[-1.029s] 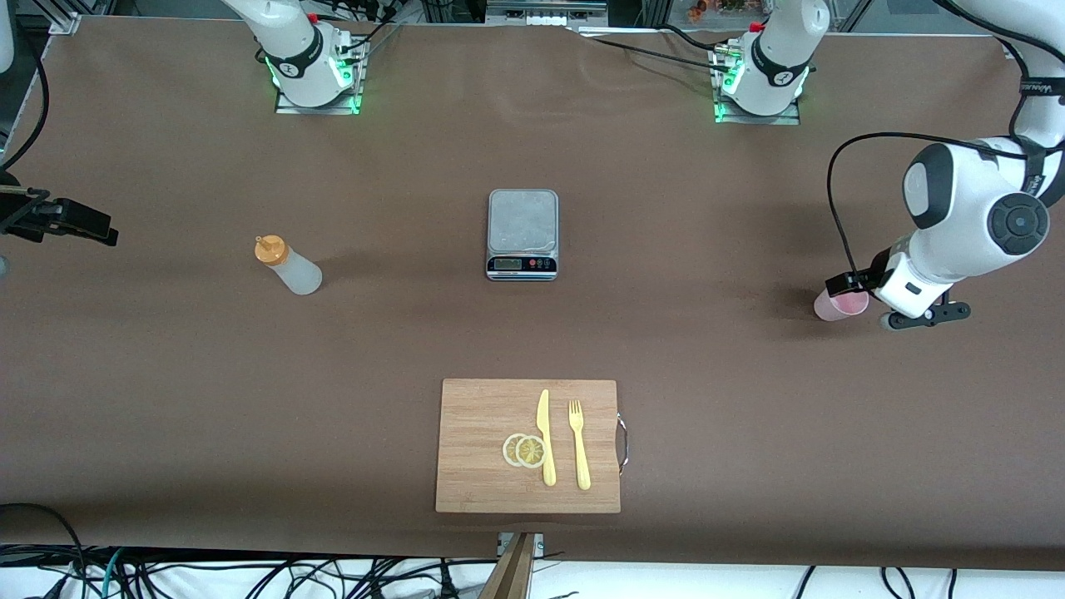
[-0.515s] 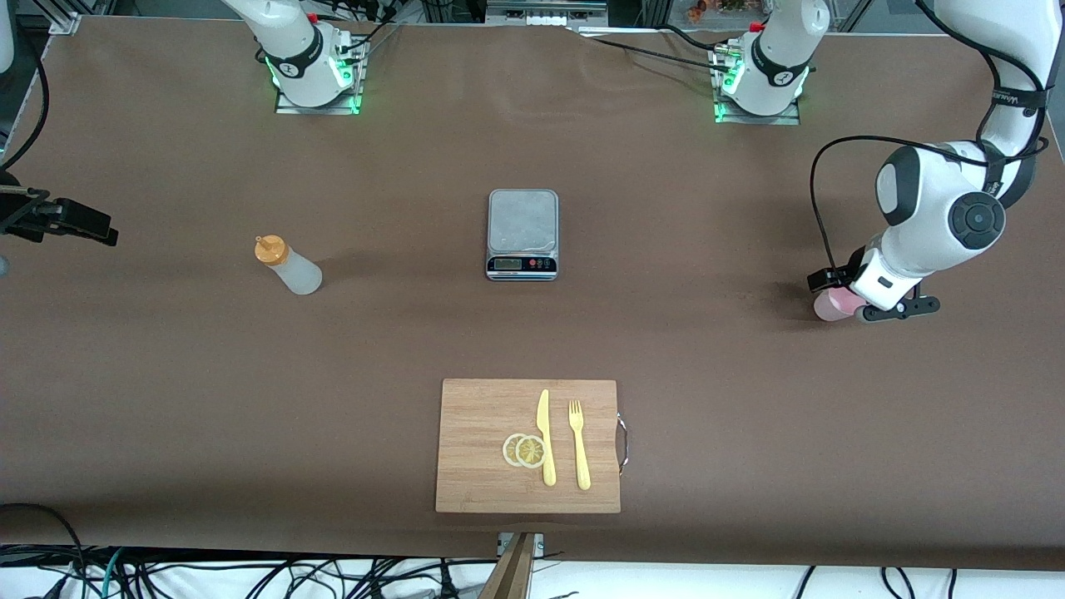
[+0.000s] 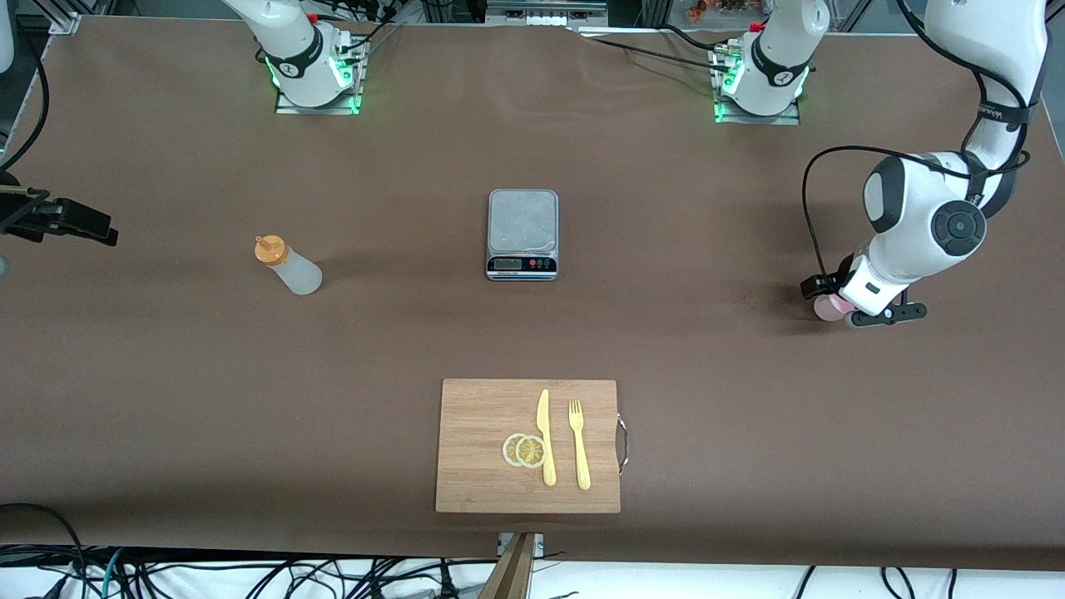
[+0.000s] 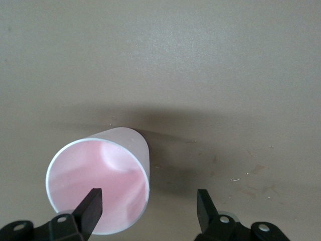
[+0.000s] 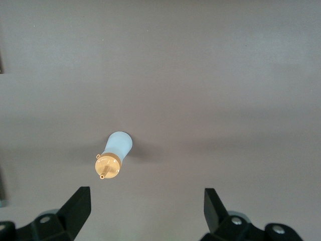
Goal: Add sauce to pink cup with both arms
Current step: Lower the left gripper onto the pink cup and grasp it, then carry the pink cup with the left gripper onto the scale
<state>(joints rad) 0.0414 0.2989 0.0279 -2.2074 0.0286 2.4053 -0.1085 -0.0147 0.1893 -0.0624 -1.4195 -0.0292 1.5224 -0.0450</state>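
The pink cup (image 3: 828, 309) stands upright near the left arm's end of the table, its mouth facing up (image 4: 98, 186). My left gripper (image 4: 149, 208) is down at the cup and open. One finger (image 4: 93, 206) is over the cup's mouth and the other (image 4: 205, 206) is outside it, so the cup's wall lies between them. The sauce bottle (image 3: 287, 264), whitish with an orange cap, stands toward the right arm's end. My right gripper (image 5: 148, 211) hangs open high above the table, with the bottle (image 5: 114, 154) some way ahead of its fingers.
A kitchen scale (image 3: 522, 234) sits mid-table. Nearer the front camera lies a wooden cutting board (image 3: 474, 416) with a yellow knife (image 3: 545, 437), a yellow fork (image 3: 579, 443) and lemon slices (image 3: 524, 450). Brown tabletop surrounds the cup and the bottle.
The left arm has swung toward the middle of the table and settled over the pink cup, covering more of it. Its fingers have drawn in a little. The right arm and the bottle have not moved.
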